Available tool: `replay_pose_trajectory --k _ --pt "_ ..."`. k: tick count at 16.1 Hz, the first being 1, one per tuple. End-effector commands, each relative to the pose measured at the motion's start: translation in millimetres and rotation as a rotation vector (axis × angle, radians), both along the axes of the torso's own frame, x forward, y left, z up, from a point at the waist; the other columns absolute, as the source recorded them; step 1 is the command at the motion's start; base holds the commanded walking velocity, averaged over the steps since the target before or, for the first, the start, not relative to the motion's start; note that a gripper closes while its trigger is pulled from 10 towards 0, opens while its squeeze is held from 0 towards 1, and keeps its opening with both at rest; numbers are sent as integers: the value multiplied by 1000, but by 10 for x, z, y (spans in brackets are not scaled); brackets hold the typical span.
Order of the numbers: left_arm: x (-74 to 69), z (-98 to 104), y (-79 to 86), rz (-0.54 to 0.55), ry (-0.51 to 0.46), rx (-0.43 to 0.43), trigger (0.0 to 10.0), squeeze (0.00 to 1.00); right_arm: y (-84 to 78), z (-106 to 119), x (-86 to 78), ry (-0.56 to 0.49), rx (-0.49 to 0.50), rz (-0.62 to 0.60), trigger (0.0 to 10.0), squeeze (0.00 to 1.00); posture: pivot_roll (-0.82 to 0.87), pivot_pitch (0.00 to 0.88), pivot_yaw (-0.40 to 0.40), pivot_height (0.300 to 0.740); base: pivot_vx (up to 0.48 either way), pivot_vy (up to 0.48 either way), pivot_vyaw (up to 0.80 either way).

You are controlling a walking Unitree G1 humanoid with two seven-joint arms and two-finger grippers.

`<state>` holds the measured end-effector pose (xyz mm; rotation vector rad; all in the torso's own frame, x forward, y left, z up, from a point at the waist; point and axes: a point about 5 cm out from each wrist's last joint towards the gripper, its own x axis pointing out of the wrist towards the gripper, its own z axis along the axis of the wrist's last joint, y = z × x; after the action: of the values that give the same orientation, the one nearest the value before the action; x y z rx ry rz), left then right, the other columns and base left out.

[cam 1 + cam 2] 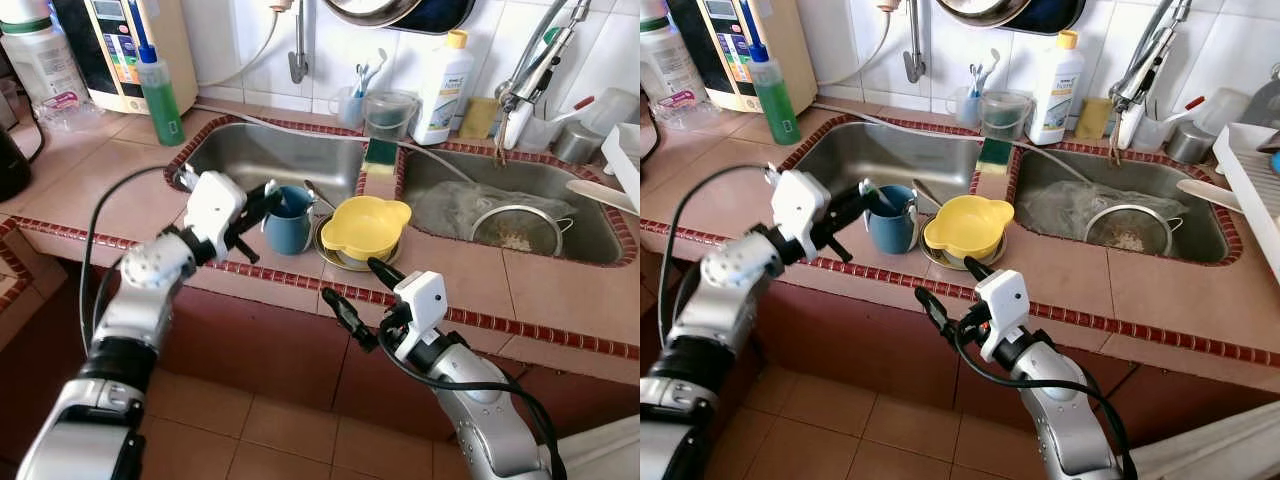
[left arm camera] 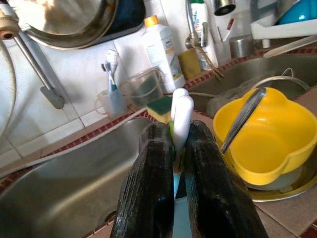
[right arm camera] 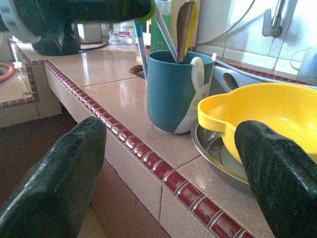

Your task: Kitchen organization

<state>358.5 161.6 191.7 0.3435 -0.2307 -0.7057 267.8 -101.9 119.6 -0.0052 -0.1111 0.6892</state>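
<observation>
1. The left gripper [image 1: 268,197] stands over the blue mug [image 1: 289,226] on the tiled counter [image 1: 110,190], its two black fingers [image 2: 153,183] pinched together on a white-handled utensil [image 2: 181,116] whose lower end sits inside the mug; the grip looks meant to lower the piece in, or draw it out, upright.

2. The mug holds other cutlery handles and stands just in front of the left sink basin [image 1: 260,155], touching or nearly touching the yellow bowl [image 1: 365,226] beside it.

3. That bowl rests on a metal plate [image 1: 332,258], a spoon [image 2: 242,119] leaning beside it, likely next for sorting.

4. The right gripper [image 1: 358,300] hangs off the counter's front edge, below the bowl, fingers [image 3: 59,178] spread wide and holding nothing, apparently poised to assist.

5. Farther off: a strainer [image 1: 518,228] in the right sink basin [image 1: 590,235], a white bottle [image 1: 442,90] and green soap bottle [image 1: 158,92] along the wall.
</observation>
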Motion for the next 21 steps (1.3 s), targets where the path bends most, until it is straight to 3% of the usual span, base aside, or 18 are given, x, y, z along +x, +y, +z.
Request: replay_pose_trajectory --k 1,8,14,16,21 --pt "18 160 23 -22 -27 -2 10000 0 5 23 23 -3 -3 3 10000 0 -156 24 16 740 0 0 0" --pt "45 489 210 -50 -35 -10 10000 0 6 39 48 -7 0 1 10000 0 -153 22 12 740 0 0 0" --pt "90 726 403 19 -79 -170 10000 0 6 83 74 -30 16 -11 10000 0 -152 17 11 740 0 0 0" --pt "117 684 443 66 -68 -253 10000 0 -37 194 128 -59 79 -64 10000 0 -153 16 11 740 0 0 0" --pt "157 457 413 158 -39 -299 10000 0 -351 525 259 -192 140 -278 10000 0 -156 16 10 740 0 0 0"
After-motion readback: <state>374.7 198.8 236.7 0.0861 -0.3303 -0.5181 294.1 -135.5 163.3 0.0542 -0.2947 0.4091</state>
